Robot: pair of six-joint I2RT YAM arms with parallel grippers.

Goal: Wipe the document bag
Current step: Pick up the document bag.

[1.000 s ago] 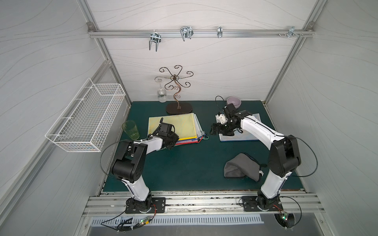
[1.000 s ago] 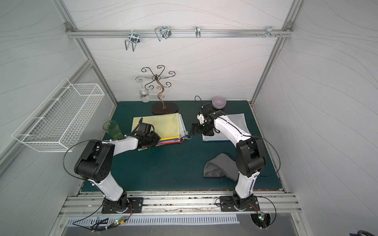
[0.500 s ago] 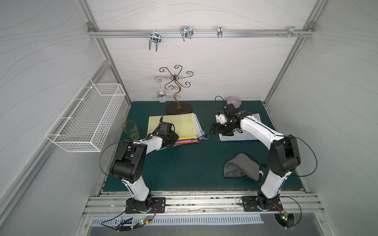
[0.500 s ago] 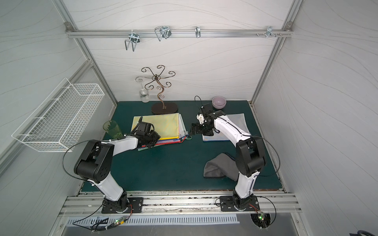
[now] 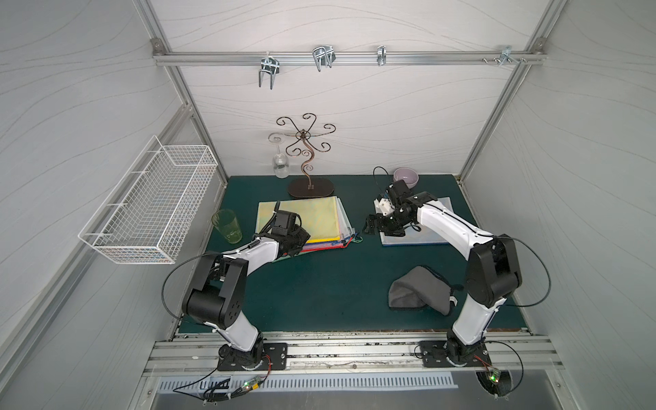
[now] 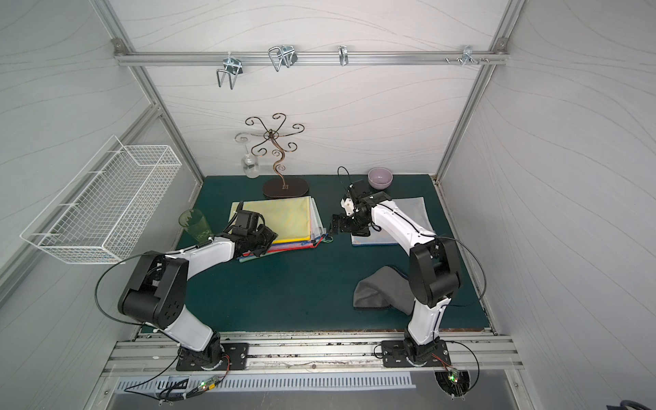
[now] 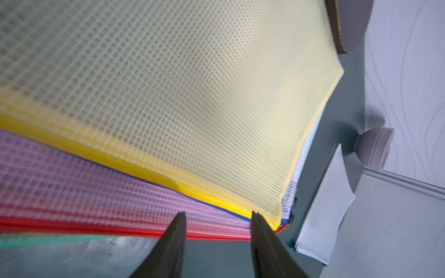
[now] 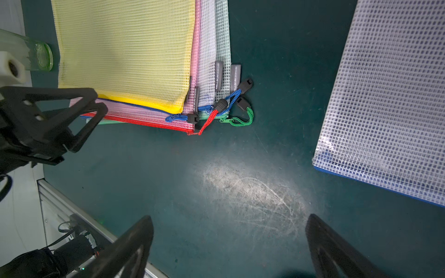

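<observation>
A stack of mesh document bags, the yellow bag (image 5: 309, 216) (image 6: 284, 220) (image 7: 192, 96) (image 8: 125, 53) on top, lies at the middle left of the green mat. A clear document bag (image 5: 404, 238) (image 6: 413, 207) (image 8: 390, 108) (image 7: 325, 207) with a blue edge lies alone to the right, partly under my right arm. My left gripper (image 5: 296, 246) (image 6: 262, 245) (image 7: 218, 214) is at the stack's near edge, partly open, nothing between its fingers. My right gripper (image 5: 371, 227) (image 6: 335, 227) (image 8: 230, 219) hangs wide open over bare mat between stack and clear bag. A grey cloth (image 5: 419, 291) (image 6: 380, 291) lies crumpled at the front right.
A green cup (image 5: 227, 225) stands left of the stack. Behind it are a scrolled metal stand (image 5: 305, 167) with a hanging glass (image 5: 280, 167), and a lilac bowl (image 5: 405, 176) at the back. A wire basket (image 5: 149, 209) hangs on the left wall.
My left gripper's jaws have spread a little wider at the stack's edge. The right arm has not moved.
</observation>
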